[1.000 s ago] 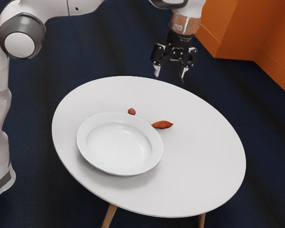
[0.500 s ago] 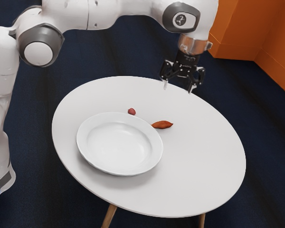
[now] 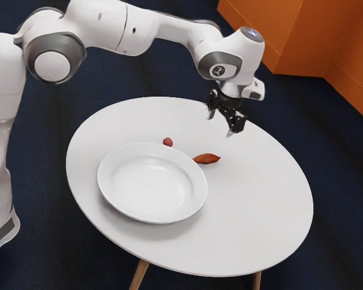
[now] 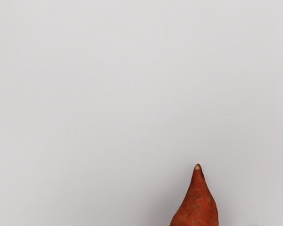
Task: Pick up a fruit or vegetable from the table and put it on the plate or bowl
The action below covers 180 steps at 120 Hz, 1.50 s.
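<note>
An orange-brown sweet potato (image 3: 206,158) lies on the round white table (image 3: 260,199), just beside the rim of the white plate (image 3: 152,182) on the exterior view's right. Its pointed tip (image 4: 196,197) also shows in the wrist view against bare tabletop. A small dark red fruit (image 3: 168,142) sits by the plate's far rim. My gripper (image 3: 223,123) hangs open above the table, a short way beyond the sweet potato, with nothing between its fingers.
The table's edge curves close behind the gripper. An orange wall (image 3: 308,30) stands at the back on the exterior view's right, over dark blue floor. Bare tabletop stretches toward the exterior view's right of the plate.
My gripper has come down and moved in over the table toward the sweet potato, and the hand has turned. The sweet potato, the red fruit and the plate have not moved.
</note>
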Tool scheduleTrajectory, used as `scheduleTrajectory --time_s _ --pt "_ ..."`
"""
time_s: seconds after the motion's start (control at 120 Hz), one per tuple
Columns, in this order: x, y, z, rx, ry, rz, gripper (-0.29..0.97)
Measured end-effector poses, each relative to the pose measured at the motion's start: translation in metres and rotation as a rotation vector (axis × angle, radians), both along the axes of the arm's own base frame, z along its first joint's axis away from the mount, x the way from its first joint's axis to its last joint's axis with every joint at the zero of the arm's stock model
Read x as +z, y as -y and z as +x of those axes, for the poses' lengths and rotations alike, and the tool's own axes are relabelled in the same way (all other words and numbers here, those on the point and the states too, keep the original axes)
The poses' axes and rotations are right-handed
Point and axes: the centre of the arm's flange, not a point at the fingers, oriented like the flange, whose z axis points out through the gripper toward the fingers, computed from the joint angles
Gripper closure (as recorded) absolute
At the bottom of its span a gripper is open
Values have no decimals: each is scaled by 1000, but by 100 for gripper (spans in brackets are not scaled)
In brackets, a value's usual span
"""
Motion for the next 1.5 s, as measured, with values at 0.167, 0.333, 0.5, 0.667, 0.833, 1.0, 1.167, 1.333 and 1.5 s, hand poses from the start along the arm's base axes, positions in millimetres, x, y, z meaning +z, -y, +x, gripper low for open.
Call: scheduleTrajectory --time_s 0.167,0.333,0.5,0.667,0.833,1.0,1.167,1.333,1.5 --pt "-33 0 19 -219 -3 2 0" --pt "-51 -5 28 -362 -3 -4 0" --pt "-51 -13 6 -428 5 -12 1" --pt "-56 -9 -7 -486 14 -35 1" --pt "-62 12 -21 -545 11 -69 2" --pt "-69 5 -32 -530 6 -108 3" --pt "-75 -1 -34 -500 4 -135 3" --pt "-82 -2 -33 -468 0 -153 3" --pt "-98 -9 -31 -427 -19 -176 4"
